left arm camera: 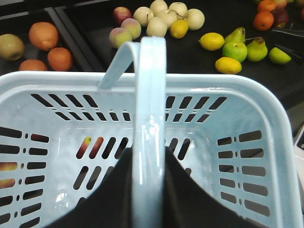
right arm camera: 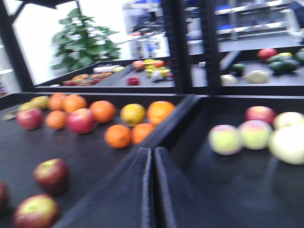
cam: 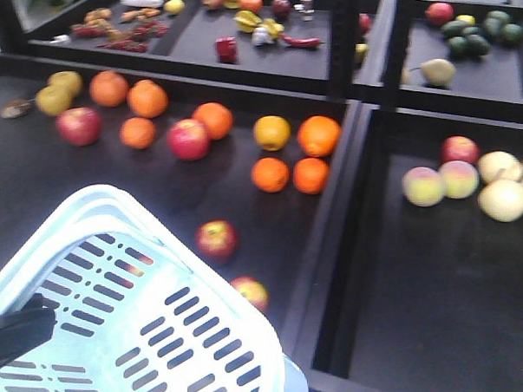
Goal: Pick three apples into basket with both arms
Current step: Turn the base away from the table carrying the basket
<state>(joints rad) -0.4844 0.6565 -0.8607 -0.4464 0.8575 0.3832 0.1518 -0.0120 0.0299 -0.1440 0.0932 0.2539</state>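
Left gripper (left arm camera: pixel 148 153) clenched on the basket (left arm camera: pixel 57 80) handle. In the front view the basket sits at 7 o'clock. Two apples (cam: pixel 216 239) lie near it at 2 o'clock. Right gripper (right arm camera: pixel 153 159) has its fingers pressed together, grasping nothing.

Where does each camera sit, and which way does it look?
Front camera: up high, facing forward and down over fruit shelves; basket and a bit of left arm show lower left.
Left wrist camera: above the basket, looking down into it; its black fingers flank the handle.
Right wrist camera: low over the shelf, looking across it; the shut right gripper shows.
Shared: front and right wrist both see apples and oranges.
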